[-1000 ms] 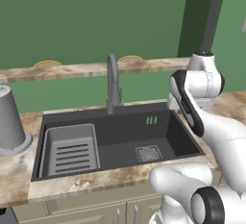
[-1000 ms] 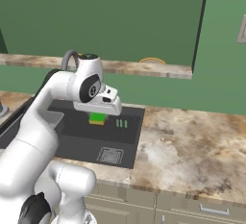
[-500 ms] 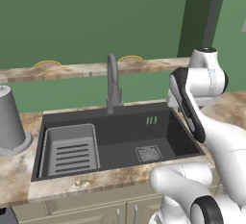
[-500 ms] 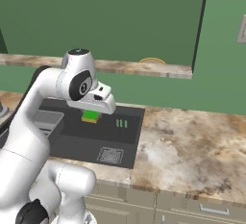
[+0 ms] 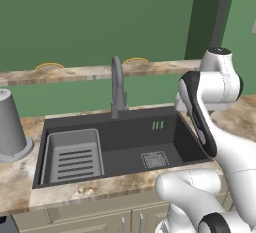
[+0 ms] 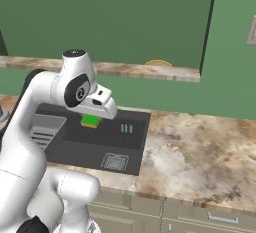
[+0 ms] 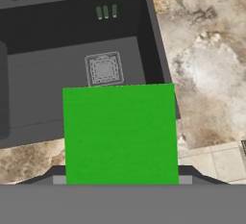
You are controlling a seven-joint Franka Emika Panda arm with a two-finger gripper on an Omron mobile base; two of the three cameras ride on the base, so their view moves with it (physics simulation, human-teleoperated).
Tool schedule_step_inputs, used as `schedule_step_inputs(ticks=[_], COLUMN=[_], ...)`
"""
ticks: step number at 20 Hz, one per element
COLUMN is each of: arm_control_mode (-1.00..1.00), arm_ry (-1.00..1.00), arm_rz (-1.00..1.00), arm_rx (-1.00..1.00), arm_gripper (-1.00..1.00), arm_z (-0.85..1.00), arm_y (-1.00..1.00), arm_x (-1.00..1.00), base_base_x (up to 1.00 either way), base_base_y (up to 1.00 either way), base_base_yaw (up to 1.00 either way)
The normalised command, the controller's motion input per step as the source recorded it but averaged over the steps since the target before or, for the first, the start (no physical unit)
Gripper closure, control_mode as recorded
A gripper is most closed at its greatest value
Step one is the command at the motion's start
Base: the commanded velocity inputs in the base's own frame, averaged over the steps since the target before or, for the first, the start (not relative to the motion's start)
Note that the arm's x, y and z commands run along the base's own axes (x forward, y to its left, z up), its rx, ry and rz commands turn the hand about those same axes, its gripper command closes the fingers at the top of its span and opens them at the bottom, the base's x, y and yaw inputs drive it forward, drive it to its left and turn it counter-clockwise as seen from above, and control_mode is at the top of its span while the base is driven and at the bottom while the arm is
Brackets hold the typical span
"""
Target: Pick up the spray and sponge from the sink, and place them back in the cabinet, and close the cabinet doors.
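Note:
My gripper (image 6: 91, 118) is shut on the sponge (image 6: 90, 121), a flat green pad with a yellow underside, held in the air above the right half of the sink (image 6: 75, 153). In the hand view the sponge (image 7: 120, 134) shows as a big green square that covers my fingertips. Below it lie the dark sink (image 7: 48, 74) and its square drain (image 7: 104, 68). The sink (image 5: 105, 118) has a grey ribbed tray (image 5: 74, 154) on its left side and a tall curved faucet (image 5: 118, 88) behind. The spray is out of view; the cabinet and the cabinet doors show below the sink.
A grey cylindrical container (image 5: 10, 123) stands on the counter left of the sink. Yellow plates (image 5: 49, 67) (image 6: 158, 63) rest on the ledge behind. Marbled counter (image 6: 195, 147) stretches to the right, with beige drawers (image 6: 220, 218) under it.
The arm has turned and its upper joint has swung up, carrying the sponge slightly left in the right base view. The grip on the sponge is unchanged.

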Motion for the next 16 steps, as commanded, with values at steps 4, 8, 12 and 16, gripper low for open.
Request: schedule_step_inputs(ticks=[4, 8, 12, 16], arm_control_mode=[-1.00, -1.00, -1.00, -1.00], arm_ry=[-0.01, -0.01, -0.01, -0.01], arm_rz=[0.00, 0.00, 0.00, 0.00], arm_rx=[0.00, 0.00, 0.00, -0.01], arm_gripper=[1.00, 1.00, 1.00, 1.00], arm_z=[0.26, 0.24, 0.15, 0.11], arm_y=[0.00, 0.00, 0.00, 0.00], arm_x=[-0.16, -0.14, -0.14, -0.15], base_base_x=[0.00, 0.00, 0.00, 0.00], base_base_y=[0.00, 0.00, 0.00, 0.00], base_base_yaw=[0.00, 0.00, 0.00, 0.00])
